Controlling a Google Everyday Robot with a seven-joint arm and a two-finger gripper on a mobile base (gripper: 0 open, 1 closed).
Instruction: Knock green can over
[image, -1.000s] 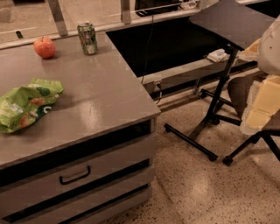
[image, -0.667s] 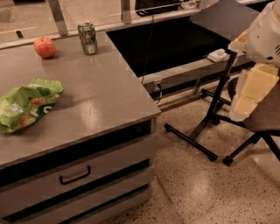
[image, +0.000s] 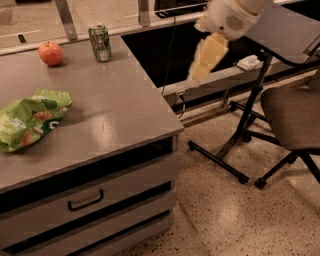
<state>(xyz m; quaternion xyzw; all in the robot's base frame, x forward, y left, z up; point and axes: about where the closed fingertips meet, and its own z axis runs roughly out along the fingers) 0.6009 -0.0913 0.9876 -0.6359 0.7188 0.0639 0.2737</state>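
Note:
The green can (image: 100, 43) stands upright near the far edge of the grey counter (image: 100, 115), to the right of a red apple (image: 51, 53). It is dark green with pale markings and a silver top. My gripper (image: 205, 59) hangs pale and blurred from the white arm at the upper right, off the counter's right side and well to the right of the can. It touches nothing.
A bright green snack bag (image: 30, 119) lies at the counter's left. Drawers (image: 85, 200) sit under the counter front. A dark recessed area (image: 165, 55) lies beyond the counter's right edge. A black stand (image: 240, 140) and a chair (image: 295, 115) occupy the floor at right.
My arm and gripper have swung from the far right edge leftward and upward toward the counter. The can, apple and bag have not moved.

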